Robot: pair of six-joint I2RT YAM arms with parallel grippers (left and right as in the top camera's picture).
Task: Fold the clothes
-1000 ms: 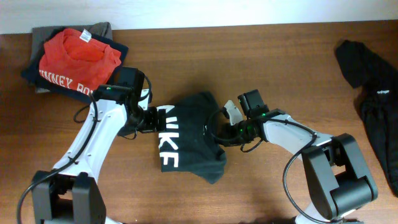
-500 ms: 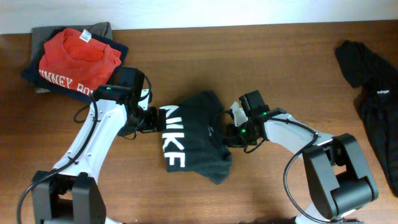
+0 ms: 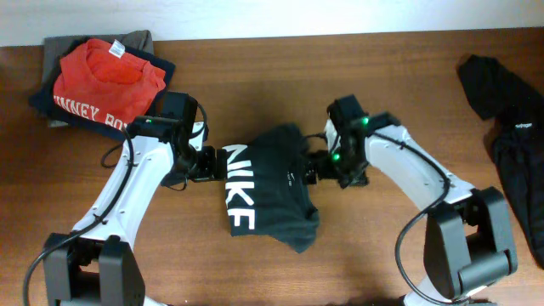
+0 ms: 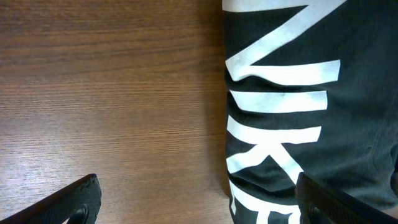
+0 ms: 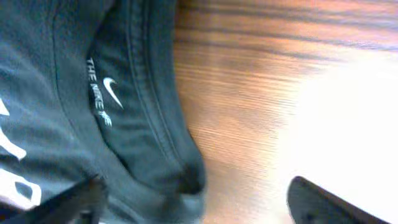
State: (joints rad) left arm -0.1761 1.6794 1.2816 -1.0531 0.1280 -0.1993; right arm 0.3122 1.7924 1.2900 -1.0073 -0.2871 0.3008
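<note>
While both arms reach in over the middle of the tabletop (image 3: 382, 76), I see the charcoal T-shirt (image 3: 272, 183) lying between them as a partly folded bundle, a little nearer the front edge than the back. Its white NIKE lettering (image 3: 236, 191) runs down the side facing the left arm.

The left gripper (image 3: 204, 163) sits at that lettered edge with its jaws spread wide. From its wrist camera, one fingertip (image 4: 81, 193) is over bare wood and the other over the fabric, with nothing pinched between them.

The right gripper (image 3: 319, 167) is at the opposite edge, by the collar. Its jaws are also wide apart and grip nothing. Its wrist view shows the neck label (image 5: 102, 102) with the small swoosh just inside the collar rim. The wood beyond it is blurred, and I cannot tell whether either finger touches the cloth.

At the back left corner a stack of folded clothes (image 3: 51, 102) has a red shirt (image 3: 106, 76) on top. A black garment (image 3: 510, 127) lies crumpled along the right edge, close beside the right arm
</note>
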